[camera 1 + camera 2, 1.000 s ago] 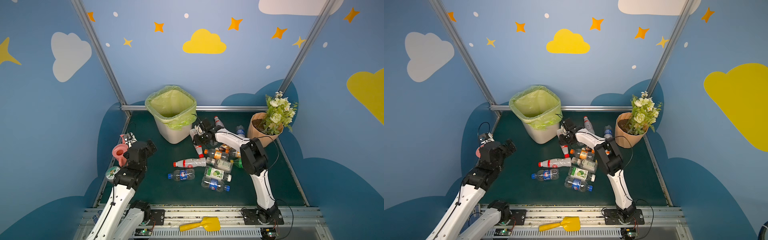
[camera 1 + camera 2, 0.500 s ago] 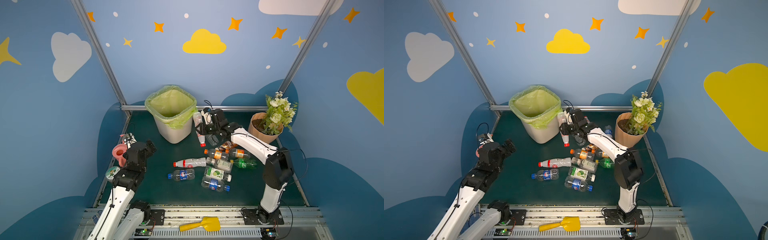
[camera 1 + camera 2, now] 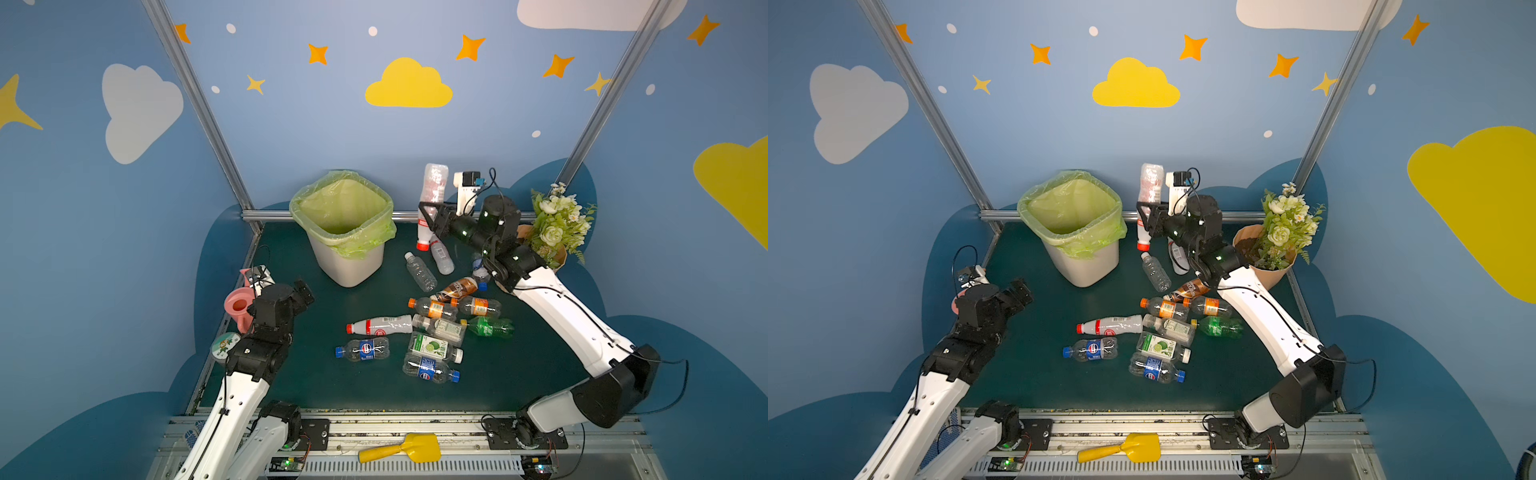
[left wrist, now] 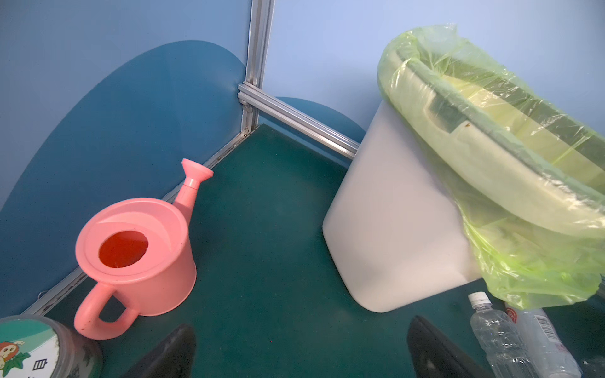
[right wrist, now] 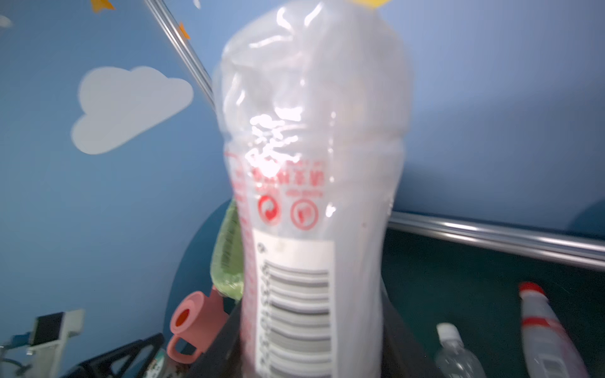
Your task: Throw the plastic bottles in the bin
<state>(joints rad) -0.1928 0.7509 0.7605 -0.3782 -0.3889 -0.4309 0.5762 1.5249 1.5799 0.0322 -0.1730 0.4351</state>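
Observation:
My right gripper (image 3: 430,214) (image 3: 1148,212) is shut on a white plastic bottle (image 3: 433,187) (image 3: 1150,189) (image 5: 311,196) with a red cap. It holds the bottle upright, cap down, in the air just right of the bin (image 3: 347,262) (image 3: 1086,266) (image 4: 393,212), about level with the rim. The bin is white with a yellow-green bag and looks empty. Several more plastic bottles lie on the green mat, among them a white red-capped one (image 3: 382,326) and a clear one (image 3: 420,272). My left gripper (image 3: 305,293) (image 3: 1021,291) (image 4: 301,347) hangs open and empty left of the bin.
A pink watering can (image 3: 239,305) (image 4: 137,255) and a round tin (image 3: 224,345) stand at the mat's left edge. A tan flowerpot with flowers (image 3: 552,232) sits at the back right. A yellow scoop (image 3: 407,449) lies on the front rail.
My right arm has lifted the white bottle from low beside the bin up to rim height and swung its elbow out to the right. The left arm has stayed still.

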